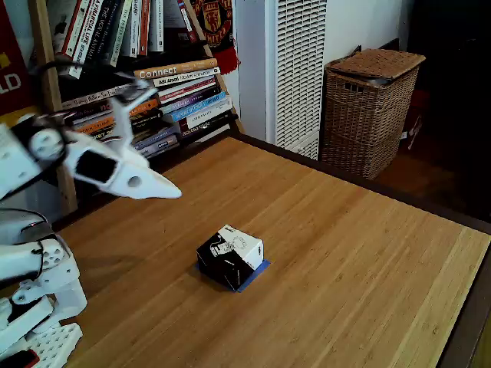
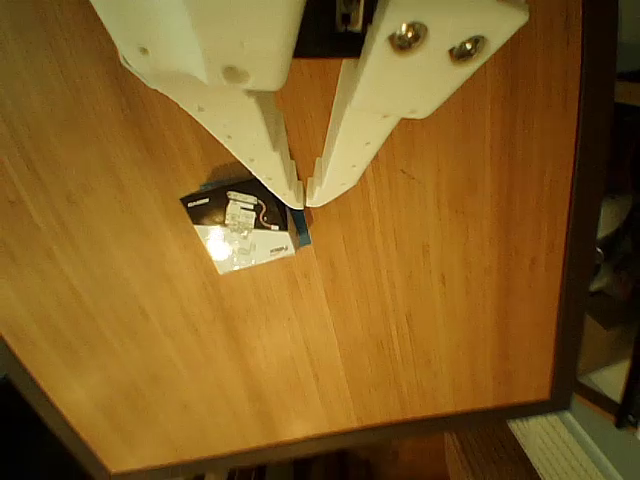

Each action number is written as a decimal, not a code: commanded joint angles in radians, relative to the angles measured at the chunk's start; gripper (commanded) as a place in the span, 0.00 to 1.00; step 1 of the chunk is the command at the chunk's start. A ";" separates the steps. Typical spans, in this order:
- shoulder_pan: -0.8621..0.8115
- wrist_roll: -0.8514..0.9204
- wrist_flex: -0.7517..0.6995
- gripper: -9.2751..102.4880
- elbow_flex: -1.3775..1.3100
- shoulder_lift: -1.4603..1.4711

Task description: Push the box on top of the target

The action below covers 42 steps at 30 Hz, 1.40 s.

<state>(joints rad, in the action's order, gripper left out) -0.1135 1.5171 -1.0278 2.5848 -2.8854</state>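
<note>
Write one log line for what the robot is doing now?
box: sits on target, blue edge peeking out | gripper: jaws shut, raised above table, touching nothing

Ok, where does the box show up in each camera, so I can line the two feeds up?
Fixed view: the box sits on the table, slightly left of centre, lower half.
Other view: the box lies left of centre, just below-left of the hand tips.
Shared landmark: the blue target peeking from under the box.

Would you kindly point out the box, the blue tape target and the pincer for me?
box (image 1: 239, 247): fixed view, on its white printed top face.
target (image 1: 258, 270): fixed view, on the blue tape corner peeking out beside the box.
pincer (image 2: 303, 195): other view, between the nearly touching fingertips.
</note>
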 commanded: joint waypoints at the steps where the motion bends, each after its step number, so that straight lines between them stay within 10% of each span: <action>1: 0.017 0.008 -0.008 0.08 0.034 -0.084; 42: 0.035 0.133 -0.037 0.08 0.368 -0.480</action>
<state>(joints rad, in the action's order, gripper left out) -0.0736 1.6444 -1.0615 2.9560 -3.3410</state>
